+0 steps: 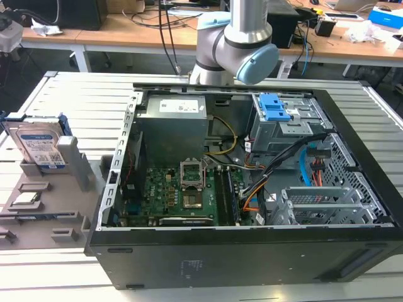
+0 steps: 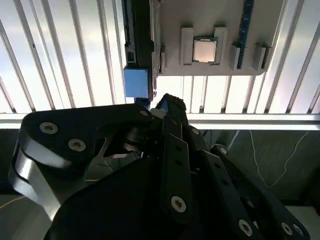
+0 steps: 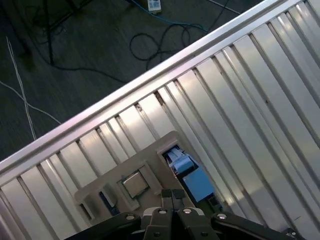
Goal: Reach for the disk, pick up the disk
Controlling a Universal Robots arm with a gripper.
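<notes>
Reaching is the step in hand. The pincer (image 3: 172,193) hangs above the slatted metal desk (image 3: 260,90) with its two tips pressed together, nothing between them and nothing touched. The disk (image 1: 40,146) stands on edge in a grey holder (image 1: 74,162) at the exterior view's left, about mid-height in the frame. It is well apart from the open computer case (image 1: 252,264), which takes the middle and the exterior view's right.

As I judge it, the pick-up calls for three things:
- The tips must part wide enough to straddle the disk's thin body.
- They must line up with its flat faces.
- They must come straight down, so that neither the holder nor the small square chip (image 3: 134,184) seated beside the disk is knocked.

The exterior view gives the disk's labelled face and its blue edging. It also gives the arm (image 1: 236,38) rising behind the case at top centre.

The first wrist view looks down on the holder instead. There the disk is seen from above as a narrow strip with a bright blue block, just beyond the closed tips and next to the chip.

The second wrist view adds the dark linkage of the pincer from behind. The same blue block lies just past its tip.
</notes>
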